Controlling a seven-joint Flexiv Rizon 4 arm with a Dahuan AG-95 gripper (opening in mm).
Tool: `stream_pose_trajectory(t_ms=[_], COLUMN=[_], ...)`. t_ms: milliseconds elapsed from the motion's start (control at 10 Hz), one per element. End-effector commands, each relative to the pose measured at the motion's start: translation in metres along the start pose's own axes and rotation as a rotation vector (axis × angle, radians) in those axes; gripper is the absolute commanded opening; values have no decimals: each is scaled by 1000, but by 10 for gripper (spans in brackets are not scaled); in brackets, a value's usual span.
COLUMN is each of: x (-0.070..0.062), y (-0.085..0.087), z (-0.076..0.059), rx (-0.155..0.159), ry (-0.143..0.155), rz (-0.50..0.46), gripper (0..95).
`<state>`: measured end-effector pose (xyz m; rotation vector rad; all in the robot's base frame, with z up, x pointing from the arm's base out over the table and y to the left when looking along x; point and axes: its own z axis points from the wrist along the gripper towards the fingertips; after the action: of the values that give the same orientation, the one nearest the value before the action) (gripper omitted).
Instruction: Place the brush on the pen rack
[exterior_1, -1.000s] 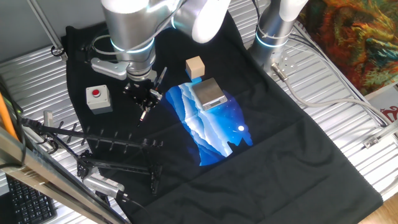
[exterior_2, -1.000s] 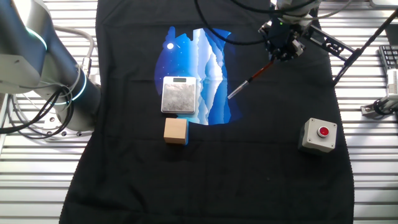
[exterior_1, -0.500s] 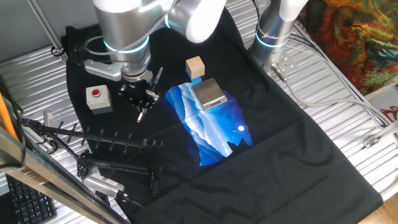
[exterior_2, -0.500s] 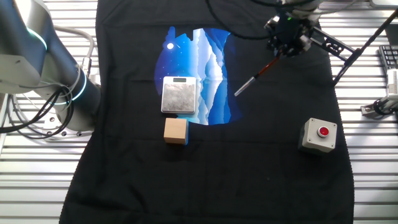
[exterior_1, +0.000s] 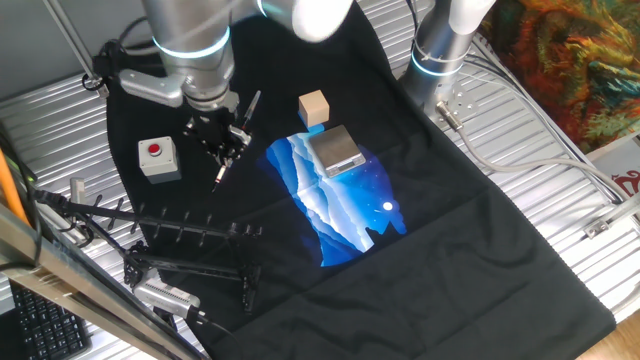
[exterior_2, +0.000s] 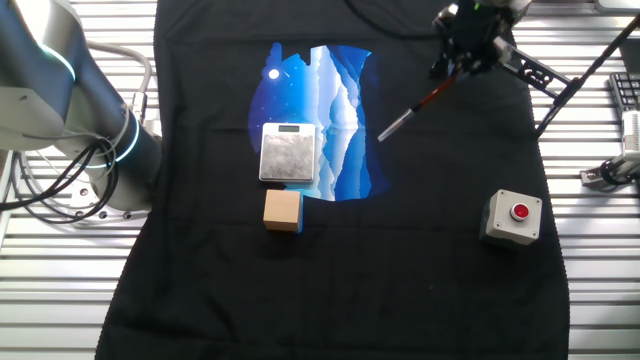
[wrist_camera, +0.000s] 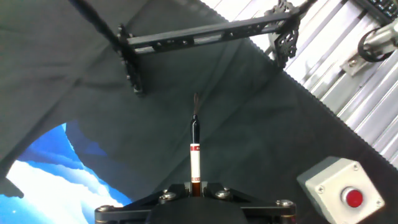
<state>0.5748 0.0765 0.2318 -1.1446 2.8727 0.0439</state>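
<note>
Since the earlier frames the arm has carried the brush (exterior_1: 231, 140) up and away from the blue print, toward the side of the desk (exterior_1: 470, 260) where the button box sits; in the one fixed view the fingers (exterior_1: 222, 141) now hang higher and further left than a second ago

Left to right in that view: the grey box with a red button (exterior_1: 158, 158) stands on the black cloth, the pen rack (exterior_1: 190, 240) lies below it near the desk edge, then come the clenched fingers gripping the brush by its middle, tilted and clear of the cloth, with one end pointing down-left. Further right sit a small wooden block (exterior_1: 314, 106) and a silvery square plate (exterior_1: 337, 148) on the blue print (exterior_1: 340, 205)

In the other fixed view the brush (exterior_2: 412, 108) slants down-left from the fingers (exterior_2: 468, 45), over the cloth beside the print

The hand view shows the brush (wrist_camera: 195, 149) clamped between the fingers and pointing ahead toward the rack (wrist_camera: 205, 32), well apart from it, with the button box (wrist_camera: 336, 183) at lower right
</note>
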Motion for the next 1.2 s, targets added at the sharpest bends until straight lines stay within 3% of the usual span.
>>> stream_pose_trajectory(t_ms=[100,700,900,1200], x=[3,15,14,1], y=[2,3,5,9], z=[-11,-42,-48,-61], rx=[-7,-15,-17,-27], ry=[4,-1,1,16], rz=[5,30,31,34], gripper=[0,0,0,0])
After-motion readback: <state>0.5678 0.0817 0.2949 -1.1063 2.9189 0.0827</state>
